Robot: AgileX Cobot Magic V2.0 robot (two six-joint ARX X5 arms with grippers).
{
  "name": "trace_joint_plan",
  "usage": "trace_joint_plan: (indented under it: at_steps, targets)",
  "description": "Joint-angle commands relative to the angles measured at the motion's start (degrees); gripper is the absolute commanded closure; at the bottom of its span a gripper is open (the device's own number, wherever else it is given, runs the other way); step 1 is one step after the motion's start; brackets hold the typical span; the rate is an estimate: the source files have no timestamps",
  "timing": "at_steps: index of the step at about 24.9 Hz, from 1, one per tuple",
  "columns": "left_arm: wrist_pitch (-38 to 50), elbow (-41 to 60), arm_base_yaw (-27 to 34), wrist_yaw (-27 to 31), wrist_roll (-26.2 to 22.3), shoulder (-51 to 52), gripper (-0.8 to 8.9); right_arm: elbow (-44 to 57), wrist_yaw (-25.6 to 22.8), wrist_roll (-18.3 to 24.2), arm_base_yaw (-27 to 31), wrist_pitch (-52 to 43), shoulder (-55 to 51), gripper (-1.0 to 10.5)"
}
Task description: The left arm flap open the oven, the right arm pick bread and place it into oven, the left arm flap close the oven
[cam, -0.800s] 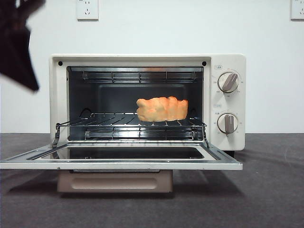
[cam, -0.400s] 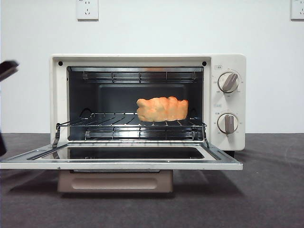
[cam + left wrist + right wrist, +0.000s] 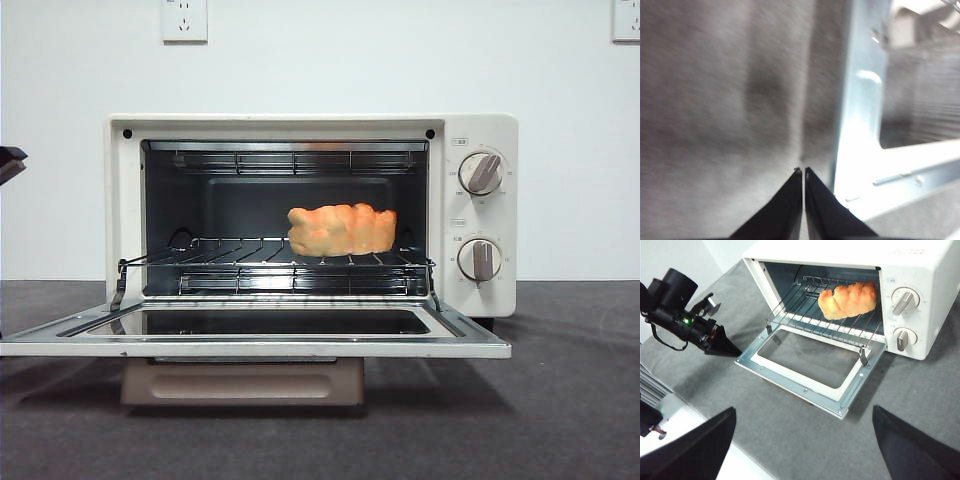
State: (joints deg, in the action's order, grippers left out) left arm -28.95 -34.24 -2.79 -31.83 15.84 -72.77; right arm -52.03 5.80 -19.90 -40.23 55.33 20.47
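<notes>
Left hand (image 3: 803, 172), fingers together, has dropped beside the one open oven (image 3: 310, 130) holding one bread (image 3: 341, 229).

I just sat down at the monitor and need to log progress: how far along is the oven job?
The oven door lies folded down and the bread sits on the rack inside, so opening and loading look done. The left gripper, jaws shut, sits low beside the door's corner, apparently lining up to lift it. The right gripper is open and empty, well clear. Closing the door is left.
</notes>
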Motion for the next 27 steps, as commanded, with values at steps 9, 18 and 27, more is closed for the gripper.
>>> trace_joint_plan:
  at_steps: [9,18,27]
  targets:
    - [0.3,0.0,-0.3,-3.2,-0.3,-5.6,8.03,-1.0,-0.3,-2.1,-0.5,-3.0,0.0,5.1]
    - [-0.6,0.0,-1.7,-4.4,-0.4,-6.6,8.03,-1.0,-1.2,-2.4,-0.5,-3.0,0.0,5.1]
    - [0.0,0.0,-1.7,-10.2,0.3,-6.5,8.03,-1.0,-1.8,-2.4,-0.5,-3.0,0.0,5.1]
